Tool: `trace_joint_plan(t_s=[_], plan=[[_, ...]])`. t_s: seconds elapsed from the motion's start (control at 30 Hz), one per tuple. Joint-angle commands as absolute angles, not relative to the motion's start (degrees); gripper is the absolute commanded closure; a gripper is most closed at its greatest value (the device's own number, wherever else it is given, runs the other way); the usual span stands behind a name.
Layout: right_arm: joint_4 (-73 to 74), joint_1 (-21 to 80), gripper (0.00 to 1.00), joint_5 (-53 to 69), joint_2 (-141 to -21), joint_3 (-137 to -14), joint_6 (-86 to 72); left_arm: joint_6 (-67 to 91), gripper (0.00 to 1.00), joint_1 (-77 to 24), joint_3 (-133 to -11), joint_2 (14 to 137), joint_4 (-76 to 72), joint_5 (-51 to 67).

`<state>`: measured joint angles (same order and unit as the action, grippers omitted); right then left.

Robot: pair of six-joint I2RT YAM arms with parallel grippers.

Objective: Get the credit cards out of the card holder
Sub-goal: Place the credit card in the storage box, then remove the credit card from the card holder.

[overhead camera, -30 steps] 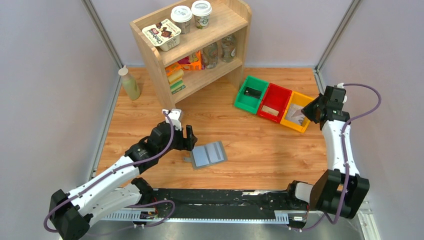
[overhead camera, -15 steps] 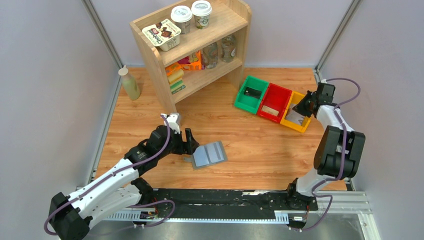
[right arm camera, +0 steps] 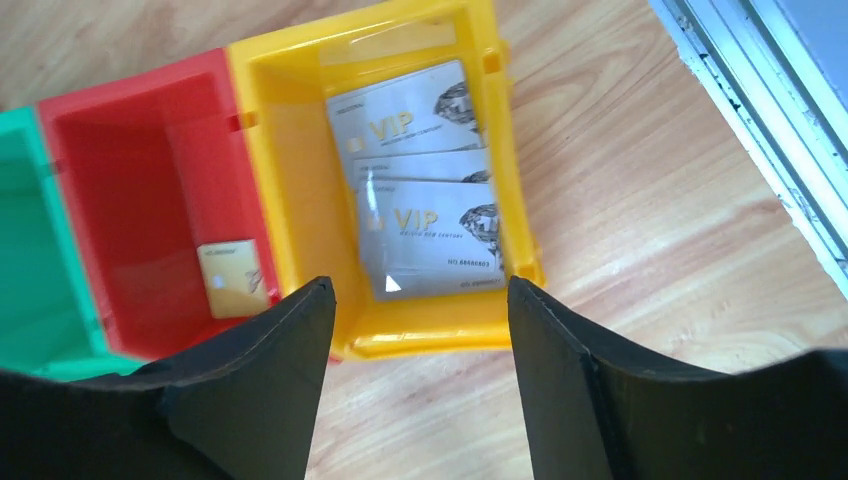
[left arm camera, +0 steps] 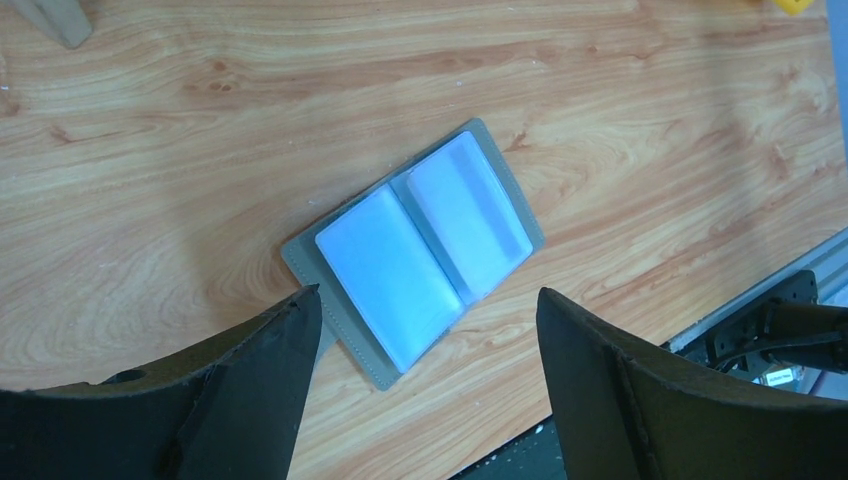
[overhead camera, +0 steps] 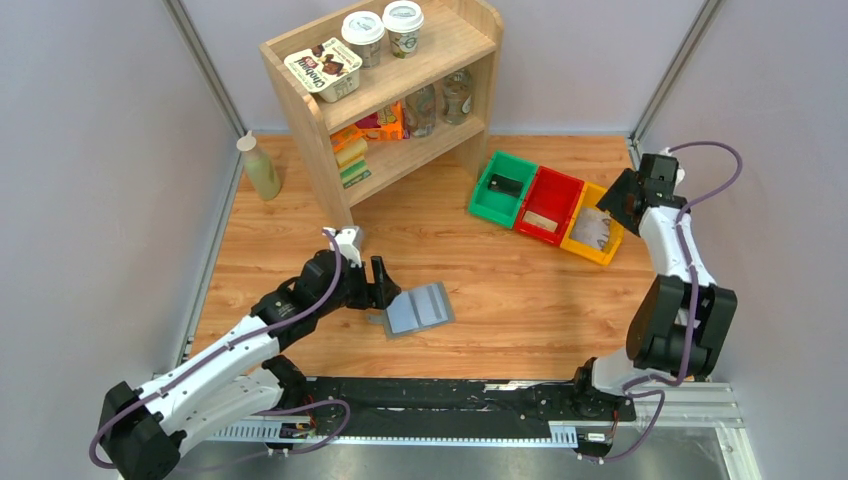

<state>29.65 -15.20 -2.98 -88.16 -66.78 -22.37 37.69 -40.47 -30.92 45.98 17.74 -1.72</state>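
The card holder (overhead camera: pixel 420 309) (left arm camera: pixel 385 275) lies open like a book on the wooden table, pale blue pockets up; I cannot tell whether any card is inside. My left gripper (overhead camera: pixel 382 284) (left arm camera: pixel 430 292) hovers open at its left edge, touching nothing. Several grey credit cards (right arm camera: pixel 430 230) (overhead camera: pixel 592 228) marked VIP lie stacked in the yellow bin (right arm camera: pixel 440 335) (overhead camera: pixel 590 255). A gold card (right arm camera: pixel 232 278) (overhead camera: pixel 541 220) rests in the red bin (right arm camera: pixel 140 110). My right gripper (overhead camera: pixel 620 200) (right arm camera: pixel 420 282) stands open and empty above the yellow bin's near rim.
A green bin (overhead camera: pixel 488 210) (right arm camera: pixel 20 250) with a dark item sits left of the red one. A wooden shelf (overhead camera: pixel 400 90) with cups and packets stands at the back, a bottle (overhead camera: pixel 260 168) to its left. A metal rail (right arm camera: pixel 760 130) edges the table on the right.
My right gripper has opened and dropped a grey card, which now lies in the yellow bin; the arm has drawn back a little. The left gripper edged closer to the card holder.
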Motion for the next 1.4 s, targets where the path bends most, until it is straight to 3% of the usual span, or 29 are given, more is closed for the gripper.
trace_joint_plan(t_s=[0.0,0.33,0.63,0.73,0.87,0.9,0.97,1.03,1.37], plan=[[33.4,-10.2,0.33,-4.8,-79.9,-68.8,-22.9,39.4,0.16,-40.2,-31.6,47.8,15.6,-1.1],[27.7,19.8,0.33,1.3,-68.2,-56.5,-31.5,41.7,0.17,-40.2,-33.0,54.8,17.7,-1.9],[18.0,41.6,0.41,1.4,-72.8,-49.7,-40.5,42.9,0.18,-40.2,-33.2,60.8,20.8,-4.0],[16.7,45.3,0.41,0.9,-77.1,-50.3,-41.7,43.2,0.27,-40.2,-32.9,62.2,21.3,-4.4],[14.9,48.9,0.41,0.5,-82.1,-51.2,-41.8,44.1,0.3,-40.2,-32.1,63.8,20.6,-3.9],[15.3,49.7,0.41,0.0,-83.4,-51.7,-41.7,44.1,0.37,-40.2,-31.8,64.2,20.3,-3.6],[15.6,50.2,0.41,0.0,-85.6,-52.4,-41.9,44.2,0.39,-40.2,-31.8,64.8,20.0,-3.3],[15.6,50.9,0.41,0.1,-87.3,-52.8,-41.9,44.3,0.47,-40.2,-31.6,65.2,19.9,-3.2],[16.3,53.0,0.41,-1.5,-91.8,-53.9,-41.7,45.4,0.61,-40.2,-30.0,67.2,17.6,-1.8]])
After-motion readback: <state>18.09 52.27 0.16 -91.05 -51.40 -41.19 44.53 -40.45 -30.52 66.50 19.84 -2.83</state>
